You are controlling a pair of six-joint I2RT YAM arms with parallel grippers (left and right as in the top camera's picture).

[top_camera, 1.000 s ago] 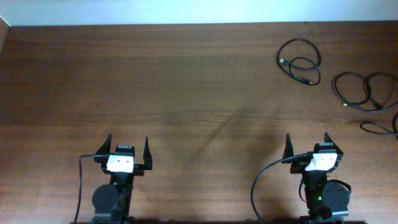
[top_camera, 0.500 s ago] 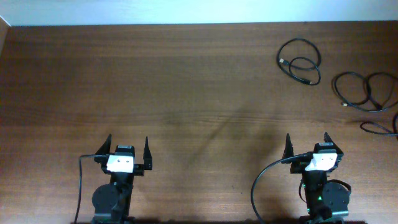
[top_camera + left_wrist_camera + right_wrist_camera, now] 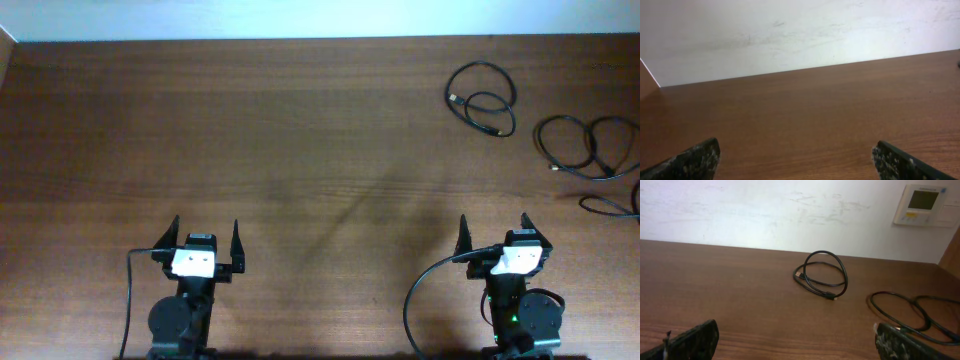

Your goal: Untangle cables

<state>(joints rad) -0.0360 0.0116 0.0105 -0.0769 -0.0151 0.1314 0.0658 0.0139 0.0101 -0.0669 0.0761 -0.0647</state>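
Left gripper and right gripper are hanging wide open and empty at seven and five o'clock of the wooden table. The larger looped cable is lying at three o'clock and the smaller coiled cable at two, apart. Nothing is differing from a second ago.

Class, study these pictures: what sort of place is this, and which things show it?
Probably a lab or workroom: a wooden table with a left arm and right arm, a white wall, and a wall-mounted control panel.
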